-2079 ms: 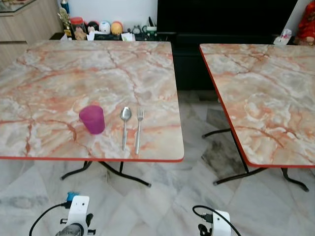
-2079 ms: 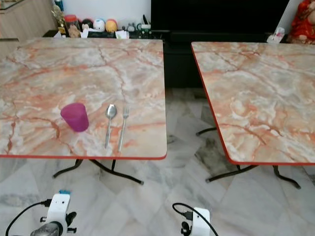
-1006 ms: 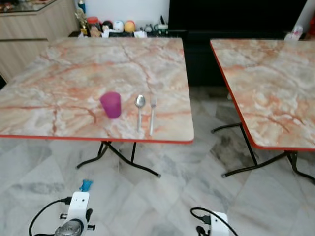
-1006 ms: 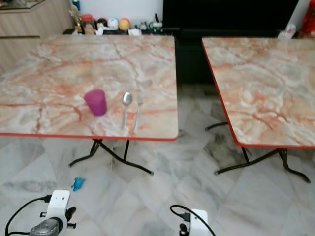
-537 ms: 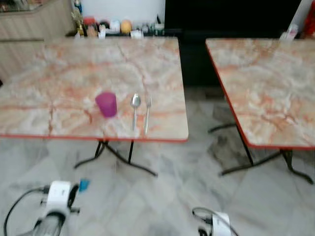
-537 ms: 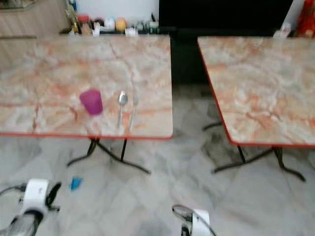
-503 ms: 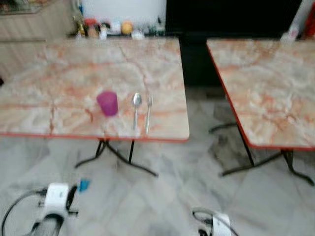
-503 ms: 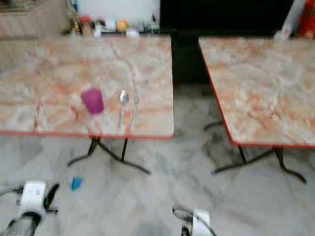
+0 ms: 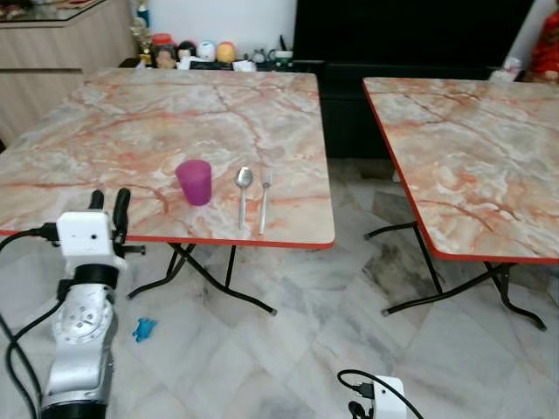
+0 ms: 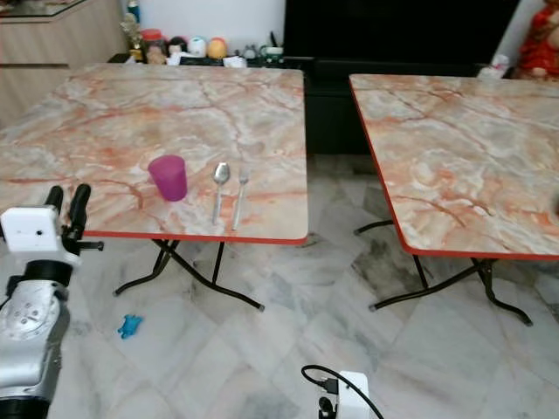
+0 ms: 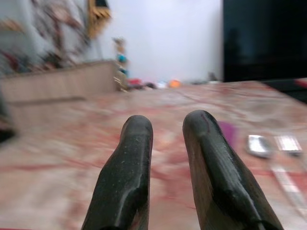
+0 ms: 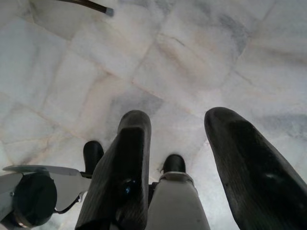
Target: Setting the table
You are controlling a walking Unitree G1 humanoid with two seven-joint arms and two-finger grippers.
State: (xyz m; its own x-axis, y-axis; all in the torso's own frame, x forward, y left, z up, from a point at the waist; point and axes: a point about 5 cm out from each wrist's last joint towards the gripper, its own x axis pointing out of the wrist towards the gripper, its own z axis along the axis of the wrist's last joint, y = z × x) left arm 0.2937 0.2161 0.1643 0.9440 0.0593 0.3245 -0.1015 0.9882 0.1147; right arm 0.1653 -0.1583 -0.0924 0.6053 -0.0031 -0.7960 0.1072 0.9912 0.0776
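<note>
Marble table [image 9: 131, 131], purple cup [image 9: 194, 182], spoon [image 9: 244, 194], fork [image 9: 264, 197], left gripper [image 9: 108, 207] raised, jaws slightly parted, empty

Left gripper [image 9: 108, 203] raised at the near edge of the left table [image 9: 131, 131], fingers a little apart. Cup [image 9: 194, 182] on the table ahead and to its right; spoon [image 9: 244, 194] right of the cup, fork [image 9: 264, 199] just beside the spoon, parallel. Second table [image 9: 472, 157] well apart, further right. Right gripper [image 12: 175, 158] hangs over the floor [image 12: 192, 57].
</note>
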